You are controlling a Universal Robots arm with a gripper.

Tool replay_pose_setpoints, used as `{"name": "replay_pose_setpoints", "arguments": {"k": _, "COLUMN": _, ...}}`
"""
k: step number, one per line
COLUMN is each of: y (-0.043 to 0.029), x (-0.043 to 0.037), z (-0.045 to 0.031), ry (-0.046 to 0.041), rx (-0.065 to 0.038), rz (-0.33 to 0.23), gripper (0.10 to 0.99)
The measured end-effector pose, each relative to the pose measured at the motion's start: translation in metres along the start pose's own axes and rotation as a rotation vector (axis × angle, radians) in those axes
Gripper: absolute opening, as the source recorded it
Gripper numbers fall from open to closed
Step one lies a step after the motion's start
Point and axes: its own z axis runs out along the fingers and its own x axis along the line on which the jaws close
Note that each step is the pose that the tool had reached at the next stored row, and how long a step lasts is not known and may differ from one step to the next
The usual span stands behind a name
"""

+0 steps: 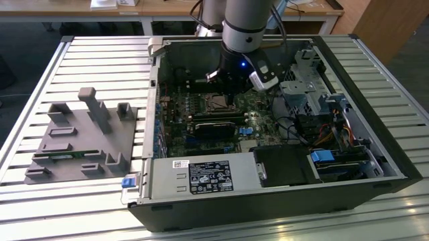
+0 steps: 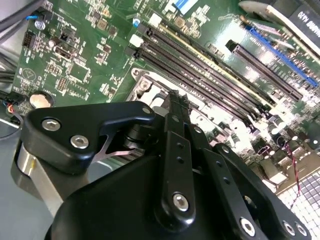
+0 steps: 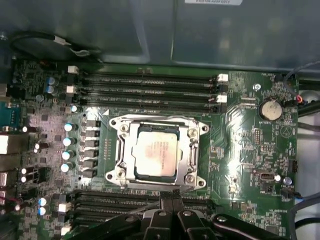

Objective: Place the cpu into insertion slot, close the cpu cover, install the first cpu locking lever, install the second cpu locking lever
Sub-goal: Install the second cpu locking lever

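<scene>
Hovering just beside the cpu cover point(image 3: 156, 152), the closed, empty fingers point(image 3: 171, 200) face the cpu point(image 3: 156, 154), which sits in the insertion slot point(image 3: 137, 131), faint illegible print on its lid.

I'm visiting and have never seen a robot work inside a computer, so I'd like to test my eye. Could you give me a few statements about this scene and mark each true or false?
1. The cpu already sits in the insertion slot. True.
2. The cpu cover lies down around the chip. True: in the first wrist view the silver frame borders it flat.
3. The gripper hangs over the grey parts holder beside the case. False: it is inside the computer case, close above the socket.
4. The gripper carries the chip. False: the chip lies in the socket, apart from the gripper.
5. Long memory slots run on both sides of the socket. True.
</scene>
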Motion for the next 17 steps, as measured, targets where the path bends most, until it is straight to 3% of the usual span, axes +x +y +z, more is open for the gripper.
{"name": "replay_pose_setpoints", "arguments": {"k": 5, "y": -0.0048, "x": 0.0004, "z": 0.0011, "ry": 0.0001, "rx": -0.002, "rz": 0.000, "gripper": 0.106}}
{"name": "replay_pose_setpoints", "arguments": {"k": 11, "y": -0.0054, "x": 0.0085, "z": 0.0018, "ry": 0.0001, "rx": -0.003, "rz": 0.000, "gripper": 0.106}}
{"name": "replay_pose_setpoints", "arguments": {"k": 17, "y": -0.0067, "x": 0.0094, "z": 0.0019, "ry": 0.0001, "rx": -0.003, "rz": 0.000, "gripper": 0.106}}
